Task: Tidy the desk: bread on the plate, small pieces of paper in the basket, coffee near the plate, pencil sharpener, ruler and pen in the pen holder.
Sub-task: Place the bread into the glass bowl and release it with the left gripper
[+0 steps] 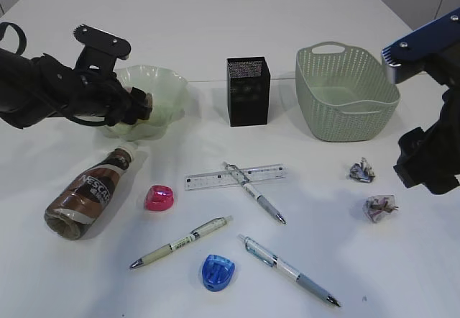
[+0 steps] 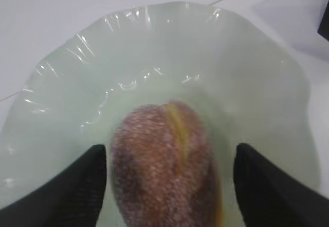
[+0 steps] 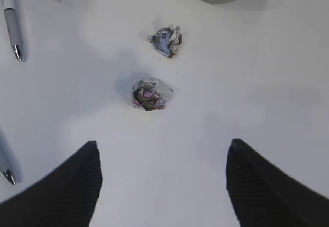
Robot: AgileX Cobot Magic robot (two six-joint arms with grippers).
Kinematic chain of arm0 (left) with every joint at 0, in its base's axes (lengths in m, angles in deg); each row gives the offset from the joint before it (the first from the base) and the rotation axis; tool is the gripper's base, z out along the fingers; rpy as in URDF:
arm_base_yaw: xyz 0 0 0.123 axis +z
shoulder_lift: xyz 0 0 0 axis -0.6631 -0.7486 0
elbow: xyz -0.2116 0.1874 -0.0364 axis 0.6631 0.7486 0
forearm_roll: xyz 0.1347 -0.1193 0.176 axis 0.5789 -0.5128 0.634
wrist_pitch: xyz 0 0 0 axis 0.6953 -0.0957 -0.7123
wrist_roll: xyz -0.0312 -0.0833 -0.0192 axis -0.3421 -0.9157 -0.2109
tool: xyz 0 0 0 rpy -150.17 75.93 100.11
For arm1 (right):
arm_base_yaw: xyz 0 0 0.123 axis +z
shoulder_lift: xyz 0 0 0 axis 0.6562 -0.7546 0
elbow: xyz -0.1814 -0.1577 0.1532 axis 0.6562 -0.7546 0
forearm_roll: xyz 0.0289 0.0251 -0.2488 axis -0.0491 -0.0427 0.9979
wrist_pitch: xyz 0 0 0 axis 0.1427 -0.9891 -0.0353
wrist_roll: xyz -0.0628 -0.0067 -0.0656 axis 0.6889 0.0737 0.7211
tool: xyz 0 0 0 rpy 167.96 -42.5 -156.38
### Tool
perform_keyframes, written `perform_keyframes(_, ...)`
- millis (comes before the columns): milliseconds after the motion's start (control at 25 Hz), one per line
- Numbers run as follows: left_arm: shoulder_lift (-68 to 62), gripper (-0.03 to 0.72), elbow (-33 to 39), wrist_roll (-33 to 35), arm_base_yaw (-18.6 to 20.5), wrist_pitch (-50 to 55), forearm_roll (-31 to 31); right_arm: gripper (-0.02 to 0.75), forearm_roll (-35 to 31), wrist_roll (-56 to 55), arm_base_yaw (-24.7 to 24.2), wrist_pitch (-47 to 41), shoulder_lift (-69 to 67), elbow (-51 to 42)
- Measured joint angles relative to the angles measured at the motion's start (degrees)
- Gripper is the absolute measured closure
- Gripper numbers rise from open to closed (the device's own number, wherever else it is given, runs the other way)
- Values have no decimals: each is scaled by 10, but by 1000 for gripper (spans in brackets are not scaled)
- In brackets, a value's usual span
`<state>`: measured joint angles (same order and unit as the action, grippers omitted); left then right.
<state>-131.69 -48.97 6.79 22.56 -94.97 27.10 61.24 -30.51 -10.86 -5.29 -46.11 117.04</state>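
On the desk [image 1: 215, 16], the plate [image 2: 247, 83] holds the bread [image 2: 164, 170].

The left arm [image 1: 43, 91] is matt black and rounded, built of bulging segments, with a black cable looping off its near end and thin black wires running beside the wrist. A flat black bracket [image 1: 104, 41] with small pale screws sits on top. The right arm [image 1: 431, 152] is black and blocky, topped by a blue metal bracket [image 1: 424, 41] with silver screws. Both wrist views show black fingers [image 3: 61, 186] with finely ribbed faces.
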Motion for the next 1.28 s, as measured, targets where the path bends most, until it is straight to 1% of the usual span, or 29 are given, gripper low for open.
perform_keyframes(200,-4,130,0,0,0,-1,2,152,0,0,0,1,0,0)
perform_keyframes(320,-4,129,0,1,0,4,19,152,0,0,0,1,0,0)
perform_keyframes(480,-4,129,-13,2,0,50,39,152,0,0,0,2,0,0)
perform_keyframes(840,23,129,-65,5,0,181,162,152,1,0,0,6,0,0)
perform_keyframes(1000,56,129,-100,6,0,277,197,152,5,0,0,10,0,0)
perform_keyframes(1280,115,129,-169,6,0,485,211,152,5,0,0,11,0,0)
